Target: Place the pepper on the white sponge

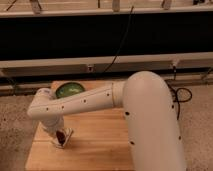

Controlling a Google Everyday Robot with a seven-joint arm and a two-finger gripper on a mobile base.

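White arm folds leftward at the elbow; gripper (61, 138) points down, low.

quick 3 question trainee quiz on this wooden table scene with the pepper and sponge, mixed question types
1. True or false: the small dark red pepper sits at the gripper, near the table's front left.
2. Multiple choice: where is the round green bowl? A) at the far edge of the wooden table, behind the white arm; B) on the speckled floor; C) stacked on the sponge.
3. Short answer: what lies directly beside the pepper under the gripper?

Key
1. True.
2. A.
3. The small flat white sponge; whether the pepper already rests on it cannot be told.
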